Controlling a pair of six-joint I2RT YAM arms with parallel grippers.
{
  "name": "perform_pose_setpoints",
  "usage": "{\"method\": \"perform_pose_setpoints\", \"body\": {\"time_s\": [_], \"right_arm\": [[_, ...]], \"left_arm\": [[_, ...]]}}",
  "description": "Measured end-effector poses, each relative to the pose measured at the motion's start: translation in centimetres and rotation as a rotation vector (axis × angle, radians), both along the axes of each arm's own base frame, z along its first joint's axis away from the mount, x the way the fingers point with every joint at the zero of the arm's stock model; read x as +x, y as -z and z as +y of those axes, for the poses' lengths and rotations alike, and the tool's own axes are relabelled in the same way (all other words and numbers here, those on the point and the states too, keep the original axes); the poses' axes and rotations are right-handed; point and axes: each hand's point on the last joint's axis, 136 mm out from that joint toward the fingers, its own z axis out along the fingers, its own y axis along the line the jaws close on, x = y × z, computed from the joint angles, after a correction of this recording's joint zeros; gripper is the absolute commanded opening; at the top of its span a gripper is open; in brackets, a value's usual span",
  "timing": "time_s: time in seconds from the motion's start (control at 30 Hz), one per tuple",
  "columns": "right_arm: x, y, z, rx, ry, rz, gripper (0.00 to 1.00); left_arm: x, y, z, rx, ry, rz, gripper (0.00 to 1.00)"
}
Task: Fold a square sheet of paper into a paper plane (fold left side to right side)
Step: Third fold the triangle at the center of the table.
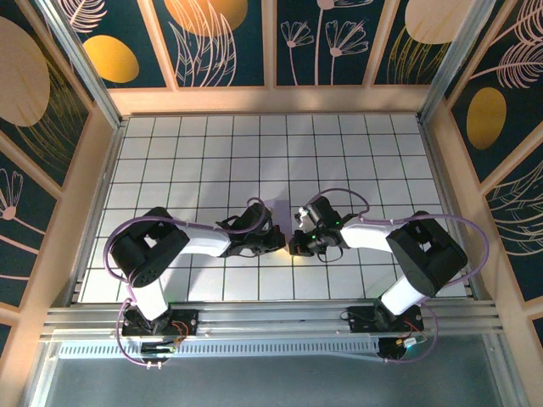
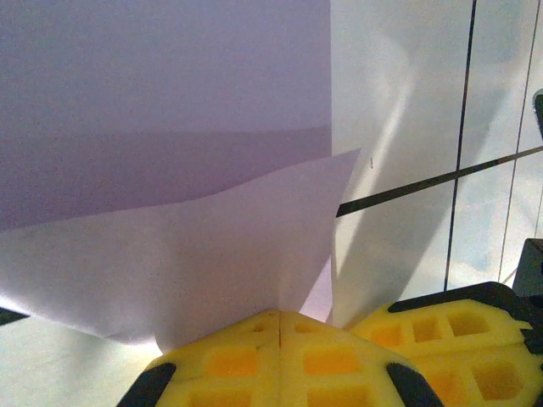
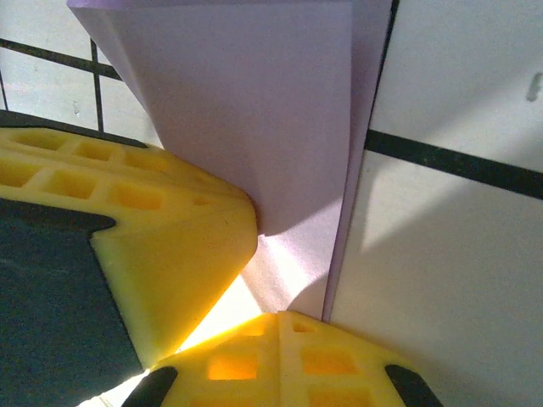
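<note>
Pinching a lifted flap of the paper (image 2: 170, 254) in the closed left hand (image 2: 280, 324), rest of it lying flat ahead on the table (image 2: 399, 127), free edge running straight away from that hand. Nipping the same near edge, apparently, in the closed right hand (image 3: 278, 326) just beside. Meeting tip to tip at mid-table, forearms angled inward; probably for the left to carry the flap rightward.

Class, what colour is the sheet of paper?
Pale lavender; the paper shows best from the left wrist.

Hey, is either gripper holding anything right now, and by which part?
Both pinch the square sheet of paper: left gripper on a lifted flap's tip, right gripper apparently on the edge beside it.
</note>
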Motion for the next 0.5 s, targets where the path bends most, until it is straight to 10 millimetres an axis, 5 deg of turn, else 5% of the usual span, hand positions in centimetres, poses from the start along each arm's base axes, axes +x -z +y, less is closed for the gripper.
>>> {"method": "perform_pose_setpoints", "body": {"time_s": [0.5], "right_arm": [[1.0,0.0,0.2,-0.014,-0.004,-0.044,0.0]], "left_arm": [[2.5,0.0,2.8,0.014,-0.046,-0.004,0.04]]}}
